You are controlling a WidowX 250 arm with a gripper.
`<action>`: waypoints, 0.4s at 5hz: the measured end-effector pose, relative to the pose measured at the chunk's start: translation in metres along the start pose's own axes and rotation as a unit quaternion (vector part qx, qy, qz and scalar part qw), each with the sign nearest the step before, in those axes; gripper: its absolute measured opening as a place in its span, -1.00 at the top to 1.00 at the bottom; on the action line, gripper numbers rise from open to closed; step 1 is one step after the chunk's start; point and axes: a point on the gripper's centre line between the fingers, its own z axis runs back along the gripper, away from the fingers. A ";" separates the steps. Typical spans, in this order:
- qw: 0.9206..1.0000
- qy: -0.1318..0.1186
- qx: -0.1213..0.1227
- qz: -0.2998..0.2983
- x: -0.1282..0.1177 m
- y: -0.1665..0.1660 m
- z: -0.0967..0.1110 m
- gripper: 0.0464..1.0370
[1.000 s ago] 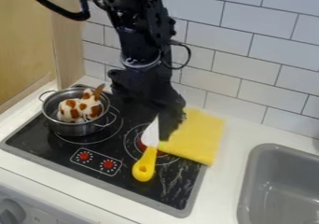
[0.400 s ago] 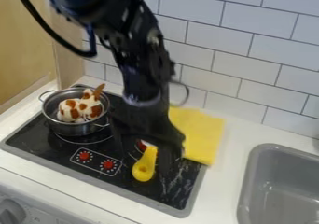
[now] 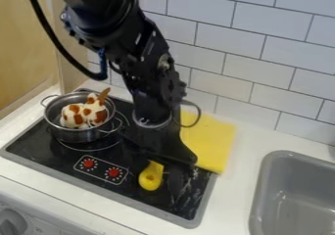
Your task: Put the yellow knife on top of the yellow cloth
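Black two-finger gripper (image 3: pixel 167 173) over the yellow-handled knife (image 3: pixel 150 178), spread and hold impossible to tell! Knife's on the black stovetop (image 3: pixel 49 147), left of the yellow cloth (image 3: pixel 210 142); square up, grip firmly, lift level.

The pot (image 3: pixel 78 134) is shiny metal, its 2 loop handles metal too. The stovetop (image 3: pixel 39 147) looks glossy and smooth, with a duller grey rim. The yellow cloth (image 3: pixel 210 143) is matt, soft fabric. The knife handle (image 3: pixel 150 178) looks like smooth plastic. The wall tiles (image 3: pixel 281 67) have a smooth finish; the side panel (image 3: pixel 26 48) looks like wood.
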 end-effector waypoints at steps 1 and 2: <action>1.000 -0.007 0.008 -0.002 0.001 0.003 -0.001 -0.18; 1.000 -0.010 0.008 -0.003 0.002 0.003 -0.001 0.15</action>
